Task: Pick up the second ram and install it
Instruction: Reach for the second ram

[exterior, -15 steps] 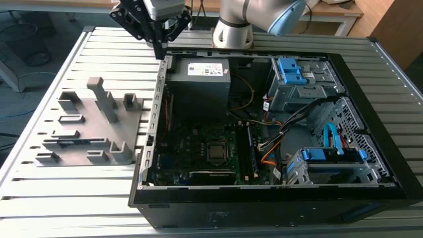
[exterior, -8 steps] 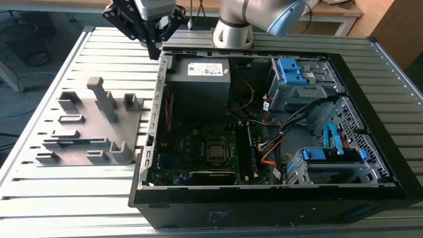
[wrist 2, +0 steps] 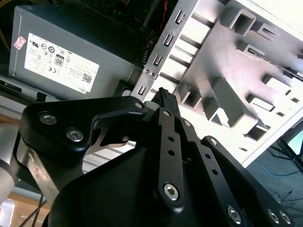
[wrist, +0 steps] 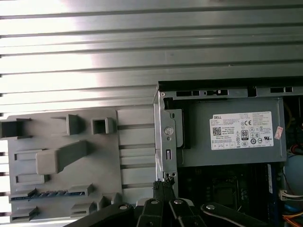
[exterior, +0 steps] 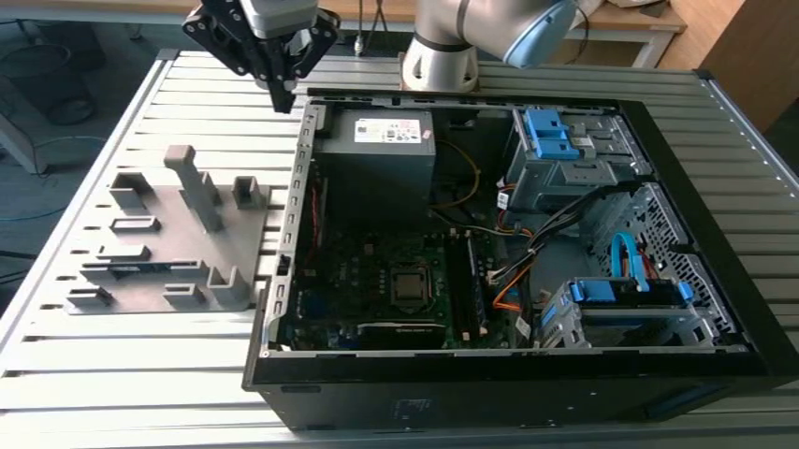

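The second ram (exterior: 144,267) is a thin, long, dark strip standing on its edge in a long slot of the grey fixture (exterior: 187,220). It sits in the fixture's near left part and runs left to right. In the first wrist view its upper edge looks dark bluish. It is well left of the open computer case (exterior: 500,374).

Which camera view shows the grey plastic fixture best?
The exterior view: the grey plastic fixture lies whole on the table, beside the computer case, with its upright blocks clear. The first wrist view sees the fixture from above, cut at the frame's edge. The second wrist view shows part of it, beyond the end effector.
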Robot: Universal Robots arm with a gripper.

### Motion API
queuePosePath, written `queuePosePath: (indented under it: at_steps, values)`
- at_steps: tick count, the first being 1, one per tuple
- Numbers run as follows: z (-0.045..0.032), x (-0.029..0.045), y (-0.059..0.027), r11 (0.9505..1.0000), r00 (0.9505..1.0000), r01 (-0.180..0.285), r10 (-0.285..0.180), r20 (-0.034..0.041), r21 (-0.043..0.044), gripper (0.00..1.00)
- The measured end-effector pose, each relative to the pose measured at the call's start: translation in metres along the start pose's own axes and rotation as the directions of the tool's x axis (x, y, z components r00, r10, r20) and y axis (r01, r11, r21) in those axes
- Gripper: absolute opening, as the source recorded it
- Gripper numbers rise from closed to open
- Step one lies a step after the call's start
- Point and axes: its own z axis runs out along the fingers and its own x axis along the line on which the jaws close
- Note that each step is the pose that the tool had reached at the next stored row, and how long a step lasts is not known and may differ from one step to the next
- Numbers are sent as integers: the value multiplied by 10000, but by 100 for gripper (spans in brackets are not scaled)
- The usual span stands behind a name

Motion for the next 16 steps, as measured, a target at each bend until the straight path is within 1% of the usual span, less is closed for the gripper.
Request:
queuePosePath:
  at_steps: [4,16]
  values:
    - [0,46,-3,10000,10000,0,0,0,-1,10]
    - [-3,229,-18,10000,10000,0,0,0,0,10]
